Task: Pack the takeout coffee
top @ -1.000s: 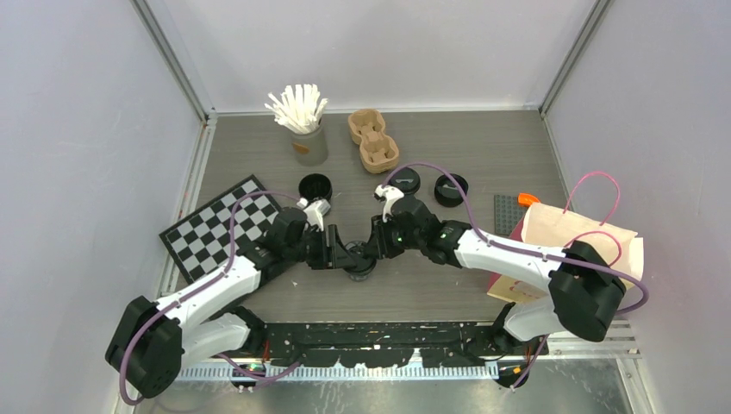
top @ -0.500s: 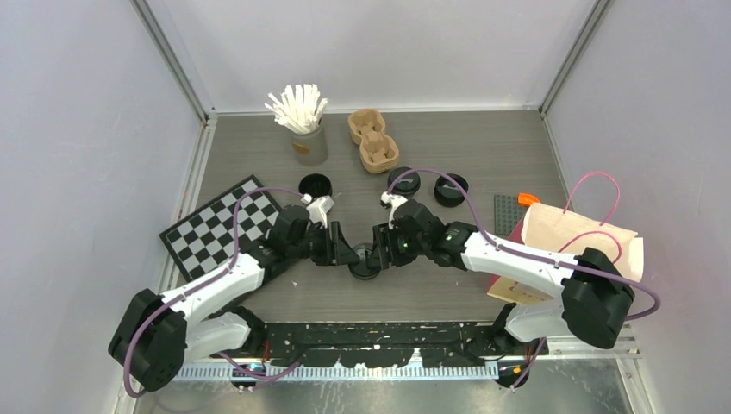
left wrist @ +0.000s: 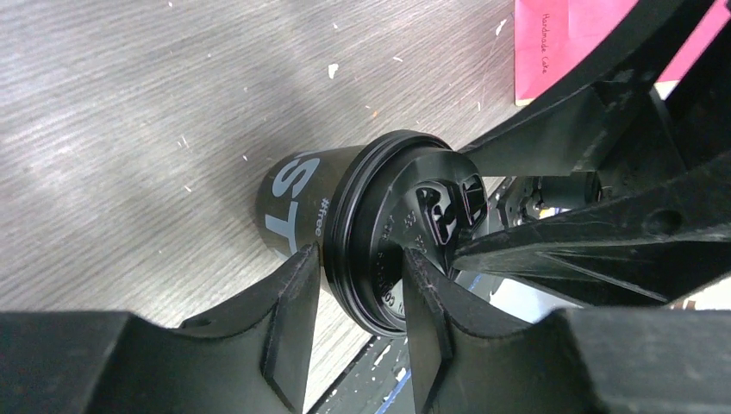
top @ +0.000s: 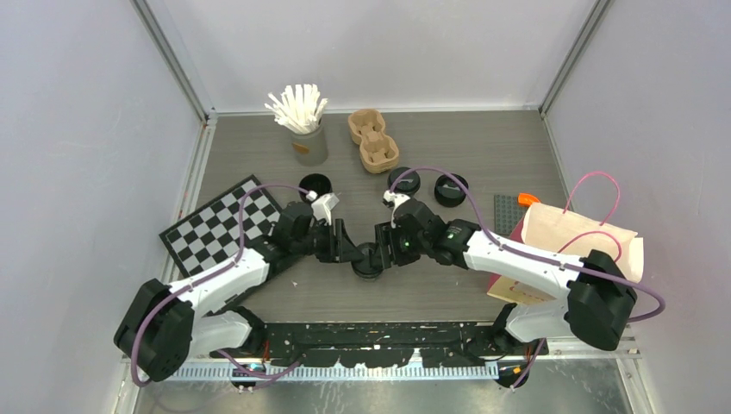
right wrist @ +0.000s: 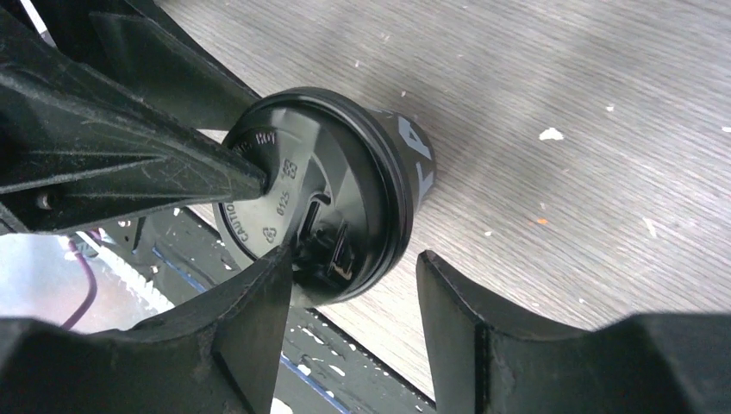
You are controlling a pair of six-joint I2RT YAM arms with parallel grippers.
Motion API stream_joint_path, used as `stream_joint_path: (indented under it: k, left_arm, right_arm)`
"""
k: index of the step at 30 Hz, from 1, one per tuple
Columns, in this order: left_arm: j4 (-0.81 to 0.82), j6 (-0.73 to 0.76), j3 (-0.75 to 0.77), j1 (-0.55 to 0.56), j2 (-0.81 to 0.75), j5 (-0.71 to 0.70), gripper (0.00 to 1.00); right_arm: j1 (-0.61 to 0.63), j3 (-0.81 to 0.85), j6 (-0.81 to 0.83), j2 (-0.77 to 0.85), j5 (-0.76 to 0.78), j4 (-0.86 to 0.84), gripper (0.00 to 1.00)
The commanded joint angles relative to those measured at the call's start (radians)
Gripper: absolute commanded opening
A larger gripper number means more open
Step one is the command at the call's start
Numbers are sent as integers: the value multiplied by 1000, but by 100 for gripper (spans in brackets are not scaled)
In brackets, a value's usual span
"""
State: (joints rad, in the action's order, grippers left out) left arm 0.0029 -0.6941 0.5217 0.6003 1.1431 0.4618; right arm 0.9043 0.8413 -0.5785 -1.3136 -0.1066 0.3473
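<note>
The small black paper cup [left wrist: 289,203] stands on the grey wood-grain table [left wrist: 129,129] between both arms, capped by its round black plastic lid [left wrist: 405,216]. The left gripper's [left wrist: 358,267] fingers are closing on the lid's rim. The right gripper's [right wrist: 353,257] fingers stand apart, one at the lid's edge.

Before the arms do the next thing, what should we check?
1. Is the lid on the cup? Ok, its rim sits snug where it shows.
2. Does the left gripper hold the lid? Not yet, its fingers are still closing on the rim.
3. Is the right gripper out of the way? No, it is open, but with one finger at the lid.
4. Is the cup upright? Ok, it stands with its lid facing up.
5. Is the carrier free? Ok, both pockets look empty.
</note>
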Motion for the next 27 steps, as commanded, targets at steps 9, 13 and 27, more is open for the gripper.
stream_joint_path:
  k: [9, 13, 27]
  left_arm:
    - [-27, 129, 91, 2, 112, 78, 39]
    - [-8, 132, 90, 1, 111, 85, 39]
    - [18, 120, 127, 2, 140, 150, 39]
  right_arm:
    - [-1, 115, 68, 55, 166, 135, 60]
    - [-4, 132, 92, 22, 120, 111, 56]
    - [-24, 104, 100, -100, 24, 41, 52]
